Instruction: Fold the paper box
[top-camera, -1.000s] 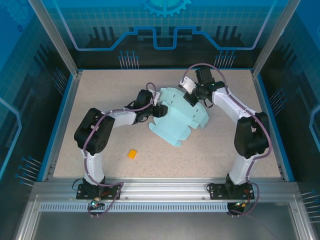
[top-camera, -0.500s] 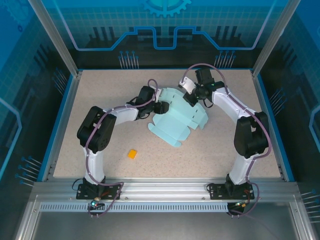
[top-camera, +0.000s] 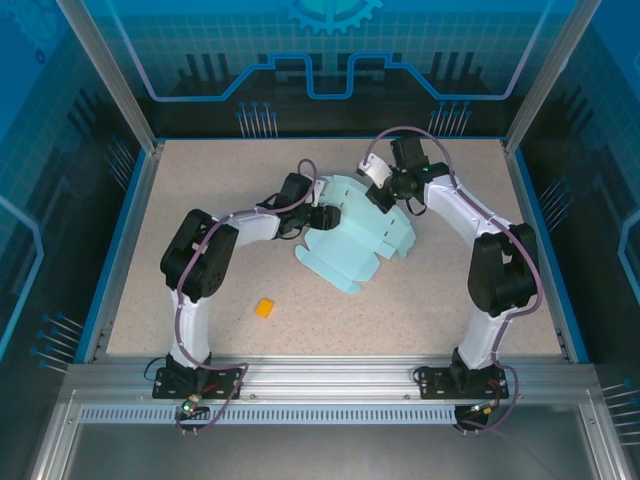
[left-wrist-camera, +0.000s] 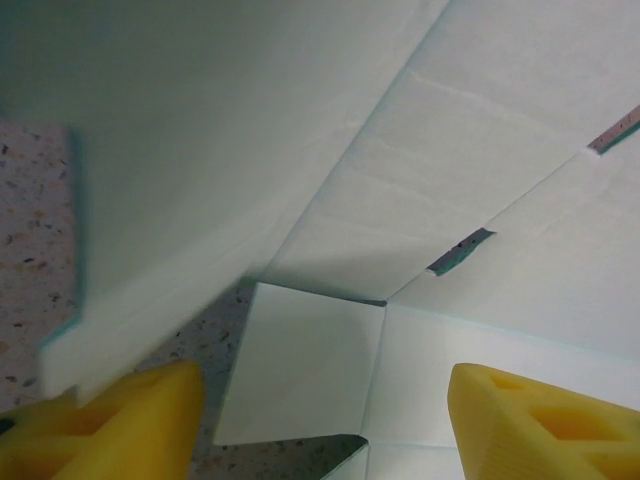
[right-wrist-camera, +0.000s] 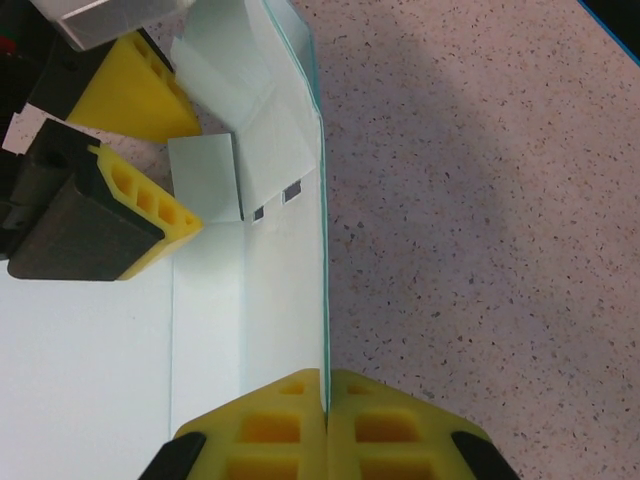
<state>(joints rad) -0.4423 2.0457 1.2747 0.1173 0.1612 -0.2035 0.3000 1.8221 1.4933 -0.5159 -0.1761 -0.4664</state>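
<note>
The paper box (top-camera: 362, 240) is a pale light-blue die-cut sheet, partly raised, in the middle of the table. My right gripper (top-camera: 384, 197) is at its far edge, and in the right wrist view this gripper (right-wrist-camera: 325, 420) is shut on the sheet's upright thin edge (right-wrist-camera: 322, 250). My left gripper (top-camera: 318, 214) is at the sheet's left side. In the left wrist view it (left-wrist-camera: 335, 430) stands open, its yellow fingers (left-wrist-camera: 130, 420) on either side of a small square flap (left-wrist-camera: 300, 365) under a raised panel (left-wrist-camera: 400, 150). The left gripper's fingers (right-wrist-camera: 140, 210) also show in the right wrist view.
A tiny orange block (top-camera: 264, 308) lies on the speckled table (top-camera: 450, 290) near the front left, apart from the sheet. Blue walls and metal posts ring the table. Bare speckled surface (right-wrist-camera: 480, 200) lies to the right of the held edge.
The left arm has pushed a little further in toward the sheet's left side, its elbow swinging right. The sheet has shifted slightly. The right gripper has kept its hold.
</note>
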